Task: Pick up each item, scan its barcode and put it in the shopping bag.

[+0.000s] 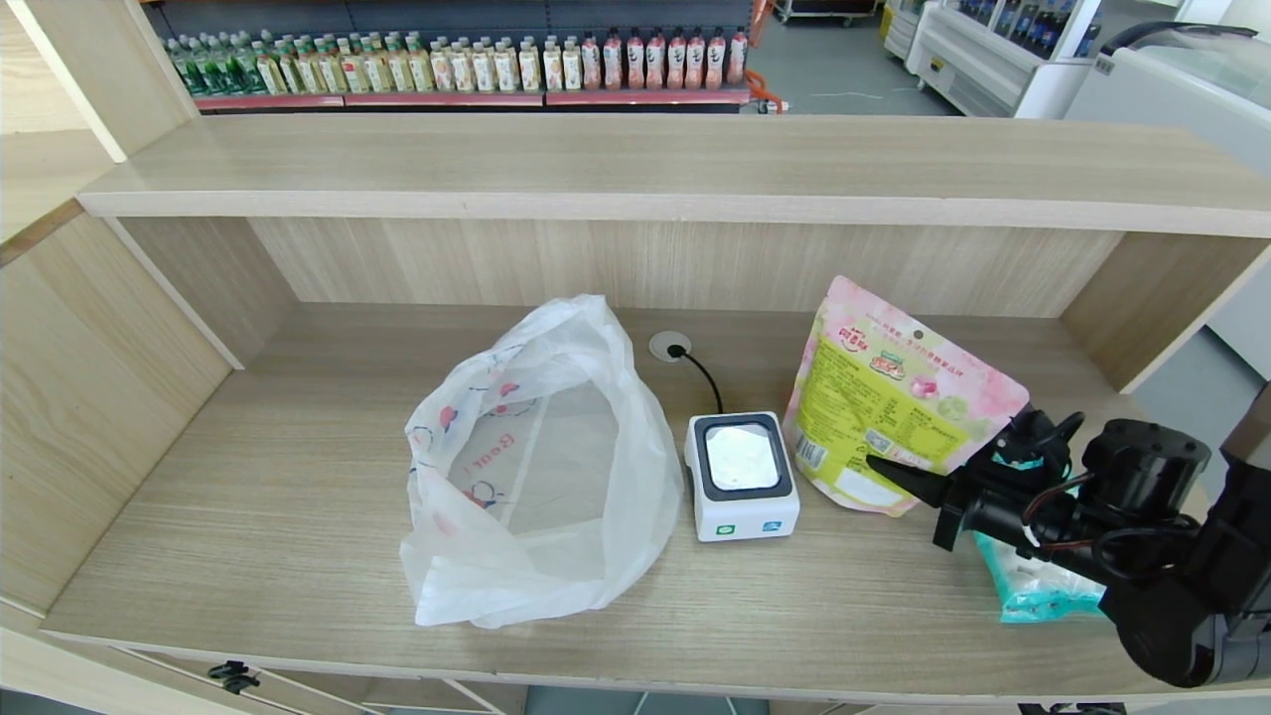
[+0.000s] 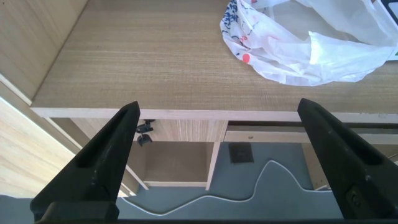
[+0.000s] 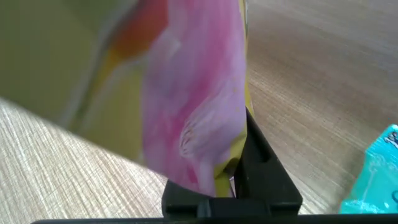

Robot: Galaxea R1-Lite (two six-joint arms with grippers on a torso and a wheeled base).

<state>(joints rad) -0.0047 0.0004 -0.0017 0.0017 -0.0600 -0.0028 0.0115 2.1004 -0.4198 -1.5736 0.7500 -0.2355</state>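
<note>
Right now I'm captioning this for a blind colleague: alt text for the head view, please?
The right gripper holds a pink-and-green snack pouch upright just right of the white barcode scanner on a wooden counter. An open plastic shopping bag lies left of the scanner; a teal packet lies farther right.

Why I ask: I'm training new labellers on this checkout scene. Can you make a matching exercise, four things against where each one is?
Things
1. shopping bag
2. scanner
3. pink pouch
4. teal packet

Places
A. pinched in the right claw
B. on the counter, rightmost of the four
C. lying open at the scanner's left
D. between bag and pouch, cable at its back

Pairs: 1-C; 2-D; 3-A; 4-B
</note>
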